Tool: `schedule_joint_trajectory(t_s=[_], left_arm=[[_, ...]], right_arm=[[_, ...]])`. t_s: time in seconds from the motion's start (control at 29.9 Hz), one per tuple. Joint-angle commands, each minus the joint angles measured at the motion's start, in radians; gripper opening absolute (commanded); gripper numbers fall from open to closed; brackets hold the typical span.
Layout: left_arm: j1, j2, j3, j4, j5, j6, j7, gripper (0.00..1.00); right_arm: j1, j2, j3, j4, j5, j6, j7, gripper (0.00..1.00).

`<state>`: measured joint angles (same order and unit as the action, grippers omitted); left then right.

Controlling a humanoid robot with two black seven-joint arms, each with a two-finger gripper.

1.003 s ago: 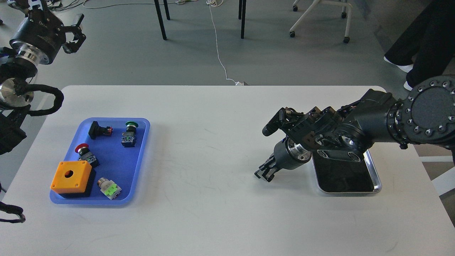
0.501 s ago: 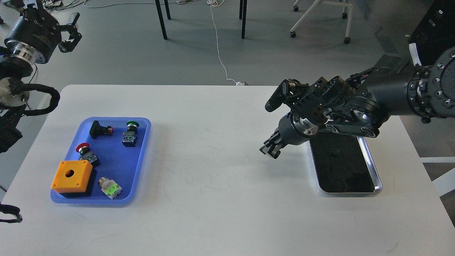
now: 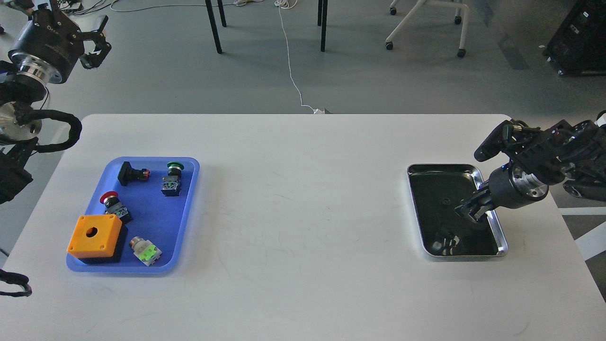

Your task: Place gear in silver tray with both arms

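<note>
The silver tray lies on the right side of the white table. A small dark round part, perhaps the gear, lies on its mirror-like bottom near the middle. My right gripper hangs over the tray's right half, pointing down and left, a little right of that part. It is seen fairly large and dark, and its fingers can be made out. Its reflection shows in the tray's near end. My left gripper is raised beyond the table's far left corner, fingers apart and empty.
A blue plastic tray on the left holds an orange box, a red push button, a green push button and other switch parts. Chair and table legs and a white cable are on the floor beyond the table.
My right arm has pulled back to the right, from left of the silver tray to over its right half, uncovering the tray. The left arm has barely moved.
</note>
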<state>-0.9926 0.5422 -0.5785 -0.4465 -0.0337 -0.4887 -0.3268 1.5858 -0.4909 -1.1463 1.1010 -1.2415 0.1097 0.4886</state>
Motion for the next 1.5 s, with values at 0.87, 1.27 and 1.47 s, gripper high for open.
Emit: schedule_joint_trajectory(t_s=[0.87, 1.27, 1.47], left_arm=[[-0.029, 0.002, 0.009, -0.001, 0.003, 0.000, -0.008, 0.98], [-0.029, -0.041, 0.014, 0.000, 0.014, 0.000, 0.006, 0.98], [-0.031, -0.093, 0.011, 0.000, 0.008, 0.000, 0.003, 0.98]], right_arm=[[-0.066, -0.138, 0.494, -0.072, 0.140, -0.062, 0.000, 0.98], [-0.273, -0.109, 1.264, -0.259, 0.163, -0.139, 0.000, 0.99], [-0.311, -0.048, 1.430, -0.377, 0.284, -0.142, 0.000, 0.99]])
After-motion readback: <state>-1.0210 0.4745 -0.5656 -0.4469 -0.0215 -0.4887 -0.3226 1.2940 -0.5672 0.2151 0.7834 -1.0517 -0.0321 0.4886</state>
